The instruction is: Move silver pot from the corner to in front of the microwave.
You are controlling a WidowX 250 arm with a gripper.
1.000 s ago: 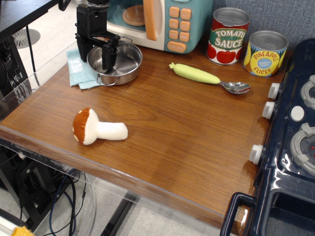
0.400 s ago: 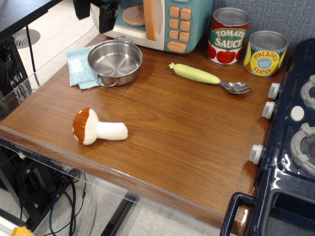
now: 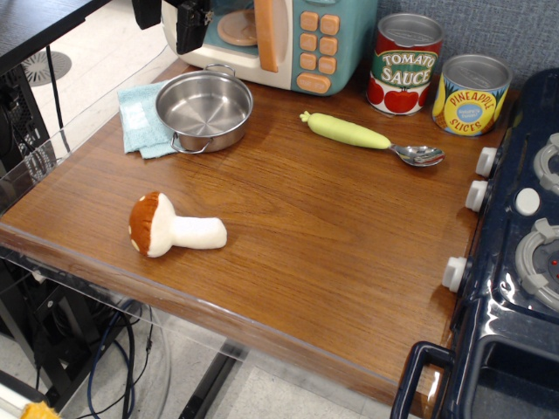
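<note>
Shallow shiny steel pot [image 3: 204, 109] sits on the wooden worktop [image 3: 332, 236] just in front of the cream-and-teal toy microwave [image 3: 279, 39], black gripper [image 3: 179, 19] above it holding nothing, jaws' gap unreadable; I'd retreat straight up, avoiding the wire handles.

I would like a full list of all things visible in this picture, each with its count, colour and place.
pot: 1, silver, back left, in front of the microwave, partly on the cloth
microwave: 1, cream and teal, orange buttons, back edge
cloth: 1, light blue, left of the pot
spoon: 1, green handle, silver bowl, centre back
cans: 2, red tomato sauce and yellow pineapple, back right
mushroom: 1, brown and white, front left
stove: 1, dark blue, right edge
table: 1, brown wood
end effector: 1, black, top left, raised above the pot, mostly cut off
</note>
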